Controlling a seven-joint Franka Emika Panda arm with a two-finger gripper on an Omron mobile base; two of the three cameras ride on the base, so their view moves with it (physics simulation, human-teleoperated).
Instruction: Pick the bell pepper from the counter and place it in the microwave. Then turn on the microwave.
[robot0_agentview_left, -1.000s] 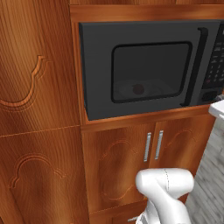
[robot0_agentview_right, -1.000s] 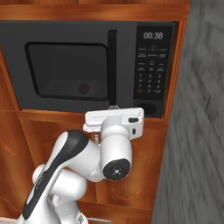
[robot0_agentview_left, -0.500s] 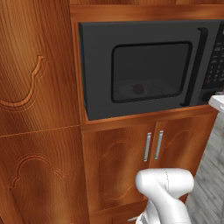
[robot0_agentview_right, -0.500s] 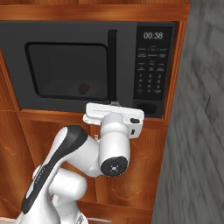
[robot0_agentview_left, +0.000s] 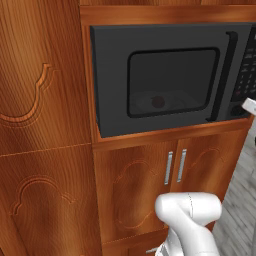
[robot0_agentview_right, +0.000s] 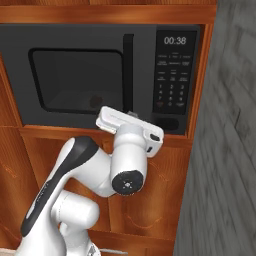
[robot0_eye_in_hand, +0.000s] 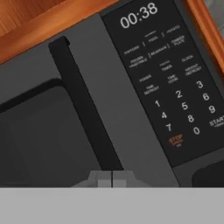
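Microwave (robot0_eye_in_hand: 131, 105) door shut — display 00:38, keys START, STOP; tool (robot0_eye_in_hand: 112, 179) pressed together, empty.

Black microwave (robot0_agentview_left: 165, 75), faintly reddish bell pepper (robot0_agentview_left: 158, 102) inside, brown wood-grain cabinets (robot0_agentview_left: 45, 150).

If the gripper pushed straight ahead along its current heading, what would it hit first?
Most likely the microwave front, near the lower end of the door handle. The shut gripper sits just below that bar in the hand view; how near it is cannot be judged.
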